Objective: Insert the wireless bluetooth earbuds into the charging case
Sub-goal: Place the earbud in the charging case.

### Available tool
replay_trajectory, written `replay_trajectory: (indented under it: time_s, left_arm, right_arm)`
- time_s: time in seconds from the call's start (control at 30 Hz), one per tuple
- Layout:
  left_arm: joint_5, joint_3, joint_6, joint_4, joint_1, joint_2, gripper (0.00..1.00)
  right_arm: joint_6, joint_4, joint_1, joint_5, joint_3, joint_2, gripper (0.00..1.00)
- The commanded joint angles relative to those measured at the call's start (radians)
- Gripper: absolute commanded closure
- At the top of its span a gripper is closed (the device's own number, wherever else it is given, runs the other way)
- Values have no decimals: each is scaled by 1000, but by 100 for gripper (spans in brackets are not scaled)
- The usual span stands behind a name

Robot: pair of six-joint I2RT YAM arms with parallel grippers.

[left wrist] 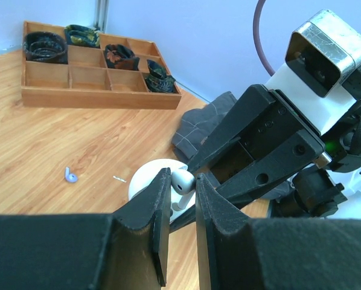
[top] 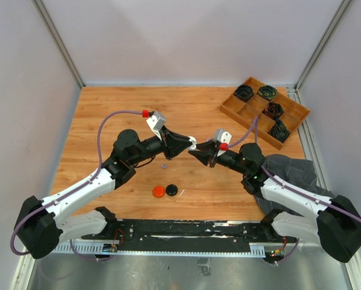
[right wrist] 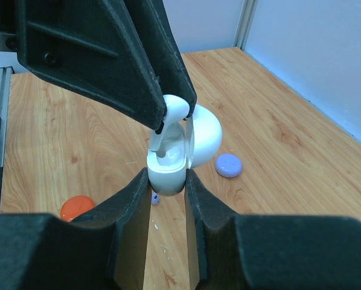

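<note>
Right at the middle of the top view the two arms meet tip to tip above the table [top: 108, 115]. The left gripper [left wrist: 182, 188] has its fingers pinched on a white bud [right wrist: 175, 109], held by the head with the stem pointing down. The right gripper [right wrist: 166, 185] has its fingers clamped on the body of the white case [right wrist: 167, 171], one on each side, and holds it up off the wood. The case lid [right wrist: 206, 136] stands swung open toward the right of the right wrist frame. The bud's stem reaches down to the open top of the case, with its tip at a well there. Whether it is seated cannot be told.

A purple bud [left wrist: 71, 176] lies loose on the table, at the left of the left wrist frame. In the right wrist view a purple puck [right wrist: 229, 165] lies on the wood just right of the case, and an orange puck [right wrist: 78, 207] lies at lower left. From above, the orange puck sits just beside a black puck [top: 171, 190], low in the frame and near the arm bases.

A wooden tray [top: 232, 110] with black coiled bundles [top: 243, 92] in some compartments sits at upper right. A grey cloth [top: 289, 169] lies at the right edge of the table, partly under the right arm.
</note>
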State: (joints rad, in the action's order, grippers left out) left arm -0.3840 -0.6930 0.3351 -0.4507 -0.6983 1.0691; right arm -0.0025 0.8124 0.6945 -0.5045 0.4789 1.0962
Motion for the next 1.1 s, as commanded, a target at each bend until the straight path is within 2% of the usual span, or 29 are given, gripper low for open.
replay_trajectory:
  time_s: [0.0,0.67,1.07]
  left_arm:
    - [30,11,-29,-38,-20,6,79]
    - [123,35,-68,-22,-58,-17,77]
    - [326,13,-27,61,-142,-31,72]
  right_arm:
    - [2,48,15,13,21,-22,99]
    - [1,56,15,51,6,-48,99]
    - [-18,74,14,114,-18,-52,99]
